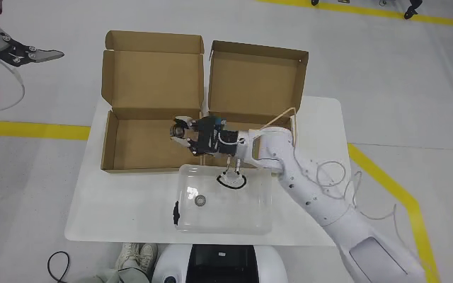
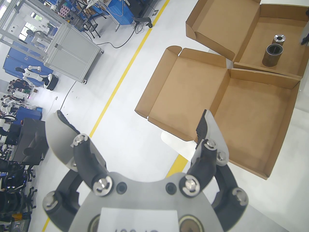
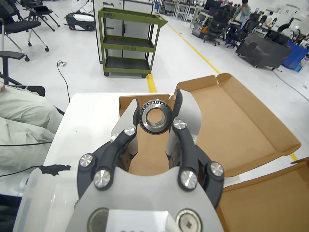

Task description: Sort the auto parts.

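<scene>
Currently the right gripper (image 3: 155, 109), clamped on the bearing (image 3: 155, 119), hangs directly above the floor of the cardboard box (image 1: 141, 145), bore axis roughly horizontal.

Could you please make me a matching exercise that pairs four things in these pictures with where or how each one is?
Things:
1. silver roller bearing
2. dark metal cylinders
3. small grey metal ring
4. left gripper

Places or states:
A. lying in the clear plastic tub
B. jaws open, holding nothing
C. standing upright in a brown cardboard box
D. held by the right gripper

Pairs: 1-D, 2-C, 3-A, 4-B.
</scene>
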Robot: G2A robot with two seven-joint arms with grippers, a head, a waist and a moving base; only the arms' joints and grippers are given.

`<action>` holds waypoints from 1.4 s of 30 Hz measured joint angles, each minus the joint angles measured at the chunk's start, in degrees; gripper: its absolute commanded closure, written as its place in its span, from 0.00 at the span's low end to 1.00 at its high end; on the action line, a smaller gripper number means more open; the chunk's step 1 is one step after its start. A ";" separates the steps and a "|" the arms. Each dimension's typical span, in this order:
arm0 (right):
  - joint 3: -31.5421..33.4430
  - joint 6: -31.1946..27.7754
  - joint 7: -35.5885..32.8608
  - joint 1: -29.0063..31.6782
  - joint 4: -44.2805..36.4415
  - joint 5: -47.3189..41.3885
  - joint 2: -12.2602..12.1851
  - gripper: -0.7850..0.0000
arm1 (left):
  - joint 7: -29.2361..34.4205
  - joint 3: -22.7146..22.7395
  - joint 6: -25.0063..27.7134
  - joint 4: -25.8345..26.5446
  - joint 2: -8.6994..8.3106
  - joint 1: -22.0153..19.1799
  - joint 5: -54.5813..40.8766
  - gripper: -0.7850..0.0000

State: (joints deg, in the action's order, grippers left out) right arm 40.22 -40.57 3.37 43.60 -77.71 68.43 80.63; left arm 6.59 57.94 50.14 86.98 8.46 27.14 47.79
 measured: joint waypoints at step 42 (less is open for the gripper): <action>-18.46 7.71 -15.06 -17.03 48.55 -8.47 23.48 0.76 | 0.00 0.00 0.00 0.00 0.00 0.00 0.00 0.00</action>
State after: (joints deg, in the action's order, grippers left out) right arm 21.76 -32.86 -11.70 26.57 -29.16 59.96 104.11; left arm 6.59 57.94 50.14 86.98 8.46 27.14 47.79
